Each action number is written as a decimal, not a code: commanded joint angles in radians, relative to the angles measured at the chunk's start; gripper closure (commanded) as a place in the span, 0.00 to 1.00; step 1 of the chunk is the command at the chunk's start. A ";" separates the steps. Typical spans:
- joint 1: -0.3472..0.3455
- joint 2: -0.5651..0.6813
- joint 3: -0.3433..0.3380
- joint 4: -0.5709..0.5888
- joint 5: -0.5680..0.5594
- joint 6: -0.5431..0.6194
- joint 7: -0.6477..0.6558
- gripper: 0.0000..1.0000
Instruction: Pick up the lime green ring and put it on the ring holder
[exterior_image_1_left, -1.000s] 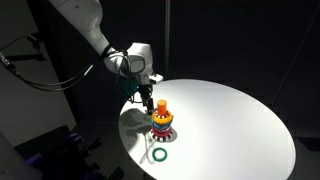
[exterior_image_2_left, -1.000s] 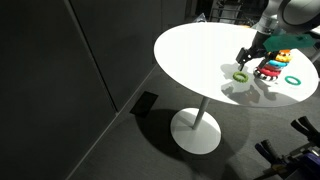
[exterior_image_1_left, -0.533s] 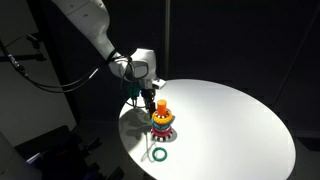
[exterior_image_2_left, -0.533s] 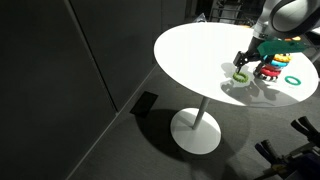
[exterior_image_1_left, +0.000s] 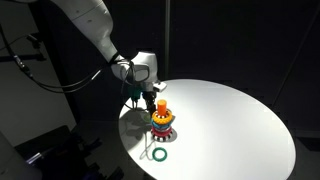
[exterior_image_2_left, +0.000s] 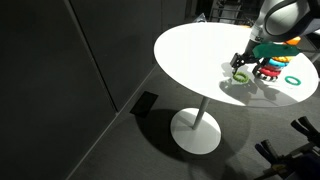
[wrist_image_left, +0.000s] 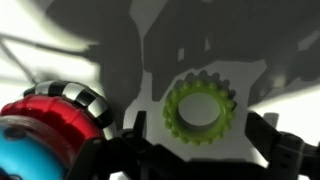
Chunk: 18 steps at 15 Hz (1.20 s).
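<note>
Arms: one, reaching in over the edge of the table (exterior_image_1_left: 230, 120).
Gripper (exterior_image_2_left: 242, 66): one, jaws spread wide with nothing held, hanging low over the tabletop.
Tables: one, round and white, on a single pedestal foot (exterior_image_2_left: 196, 130).
Green rings: two, both lying flat on the table.
Lime green toothed ring (wrist_image_left: 198, 110): one, gear-edged, lying between the dark fingers (wrist_image_left: 275, 145) in the wrist view. In an exterior view it sits right under the gripper (exterior_image_2_left: 240, 76). Contact with the fingers cannot be told.
Thin green hoop (exterior_image_1_left: 158, 154): one, with a wide open centre, lying free near the table edge, clear of the gripper.
Ring holder (exterior_image_1_left: 161, 122): one, upright, with an orange top over yellow and red rings.
In the way: the ring holder stands just beside the toothed ring, between it and the hoop. Its red ring (wrist_image_left: 50, 115) crowds the lower left of the wrist view, close to the near finger.
Other: arm shadows fall dark across the white tabletop.
</note>
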<state>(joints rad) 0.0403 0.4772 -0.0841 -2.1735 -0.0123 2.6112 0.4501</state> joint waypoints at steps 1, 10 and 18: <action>0.018 0.025 -0.016 0.030 0.023 0.007 -0.002 0.00; 0.032 0.049 -0.023 0.041 0.023 0.015 0.004 0.00; 0.030 0.062 -0.019 0.039 0.051 0.040 0.000 0.25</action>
<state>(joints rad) 0.0587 0.5285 -0.0926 -2.1489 0.0121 2.6380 0.4502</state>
